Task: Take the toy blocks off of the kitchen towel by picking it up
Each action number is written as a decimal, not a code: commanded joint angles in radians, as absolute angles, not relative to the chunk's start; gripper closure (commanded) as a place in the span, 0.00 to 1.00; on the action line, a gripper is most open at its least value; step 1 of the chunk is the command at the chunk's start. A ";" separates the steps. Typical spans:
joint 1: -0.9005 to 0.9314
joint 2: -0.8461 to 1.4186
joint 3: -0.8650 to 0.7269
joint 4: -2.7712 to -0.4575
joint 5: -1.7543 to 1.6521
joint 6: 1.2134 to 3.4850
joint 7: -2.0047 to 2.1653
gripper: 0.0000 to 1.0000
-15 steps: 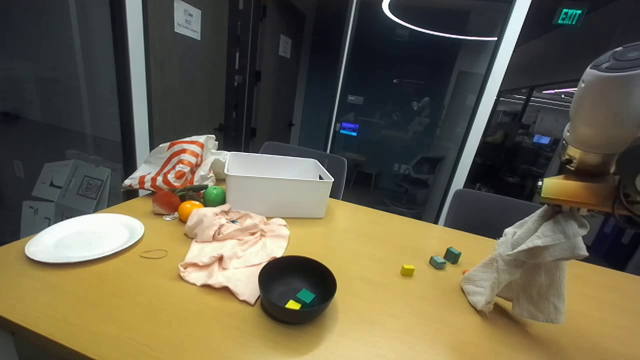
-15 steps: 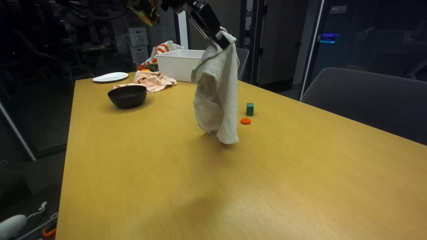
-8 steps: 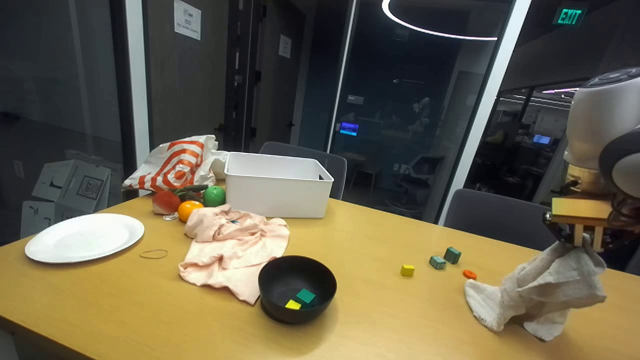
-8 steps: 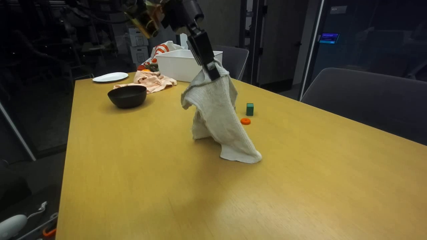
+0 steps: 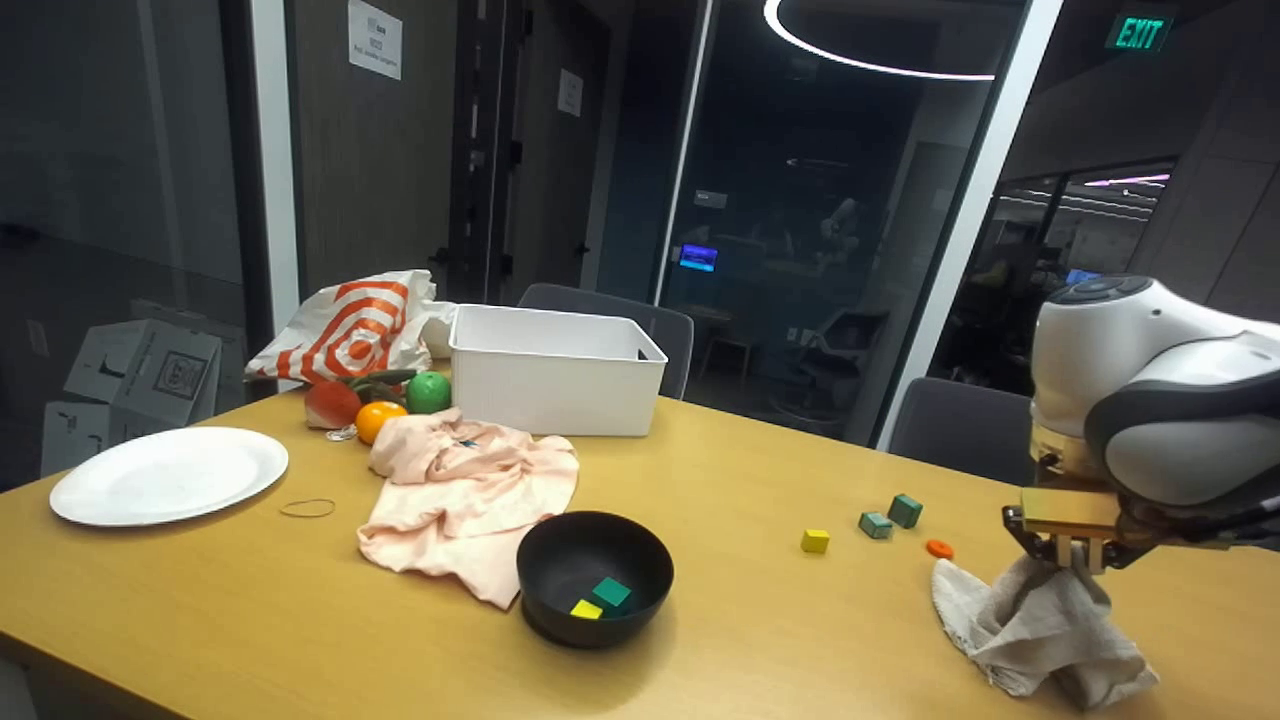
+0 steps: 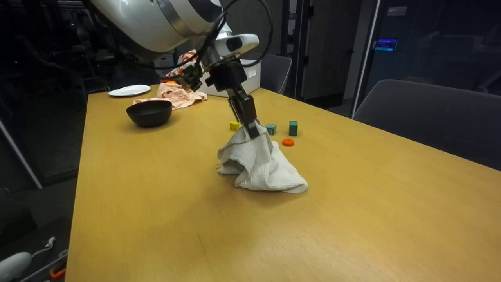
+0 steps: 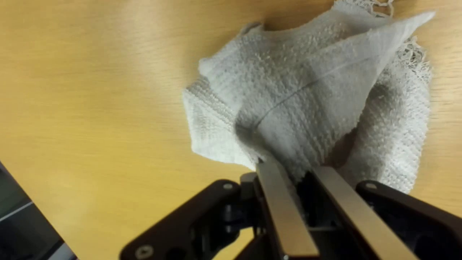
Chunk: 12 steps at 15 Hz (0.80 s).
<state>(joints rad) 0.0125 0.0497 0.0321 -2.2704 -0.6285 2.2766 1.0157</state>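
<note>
One gripper (image 7: 293, 169) is pointing down, nearly closed, pinching the towel (image 6: 263, 168).
It is sitting lower than before, towel slumping.

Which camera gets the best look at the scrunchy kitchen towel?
The wrist view: it shows the kitchen towel closest, with its bumpy weave and stringy fringe, though the pincer covers part of it. Both exterior views show it smaller and from the side, peaked beneath the pincer.

Lower right, we count three toy blocks (image 5: 815, 541), one disc (image 5: 939, 549), one kitchen towel (image 5: 1050, 630); farther left, one bowl (image 5: 560, 575), one plate (image 5: 170, 478).
</note>
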 commanded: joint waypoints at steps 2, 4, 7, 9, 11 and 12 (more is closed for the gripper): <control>0.028 0.192 0.015 -2.217 -0.618 2.420 1.017 0.56; 0.018 0.209 0.010 -2.220 -0.530 2.494 0.954 0.56; 0.025 0.181 -0.013 -2.229 -0.451 2.555 0.886 0.34; 0.026 0.142 -0.013 -2.225 -0.386 2.531 0.810 0.19; 0.023 0.101 0.005 -2.213 -0.274 2.467 0.696 0.03; 0.018 0.081 0.021 -2.207 -0.189 2.446 0.598 0.00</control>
<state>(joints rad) 0.0171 0.1601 -0.0026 -2.2129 -0.3513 2.5187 0.7848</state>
